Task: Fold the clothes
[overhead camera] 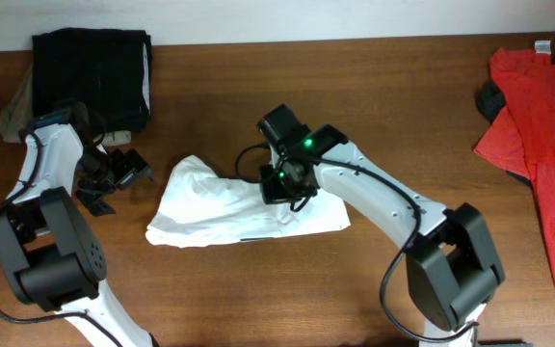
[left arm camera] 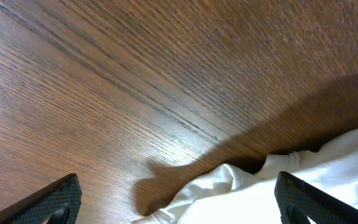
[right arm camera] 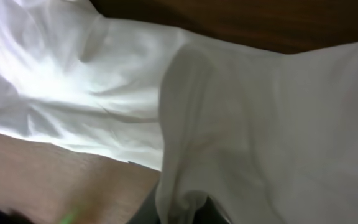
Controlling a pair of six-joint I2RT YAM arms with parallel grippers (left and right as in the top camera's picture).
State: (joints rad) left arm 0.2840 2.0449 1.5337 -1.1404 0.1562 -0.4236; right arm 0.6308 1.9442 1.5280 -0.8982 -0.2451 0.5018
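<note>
A white garment (overhead camera: 222, 204) lies crumpled in the middle of the table. My right gripper (overhead camera: 284, 181) is over its upper right part and is shut on a pinched fold of the white cloth (right arm camera: 185, 199), which drapes over the fingers in the right wrist view. My left gripper (overhead camera: 123, 172) is open and empty, just left of the garment's left edge; the white cloth (left arm camera: 266, 193) shows between its two fingertips in the left wrist view.
A folded black garment (overhead camera: 92, 72) lies at the back left over an olive one (overhead camera: 13, 111). A red garment (overhead camera: 542, 106) lies at the right edge with a dark item (overhead camera: 491, 98) beside it. The wooden table (overhead camera: 258, 289) is bare in front.
</note>
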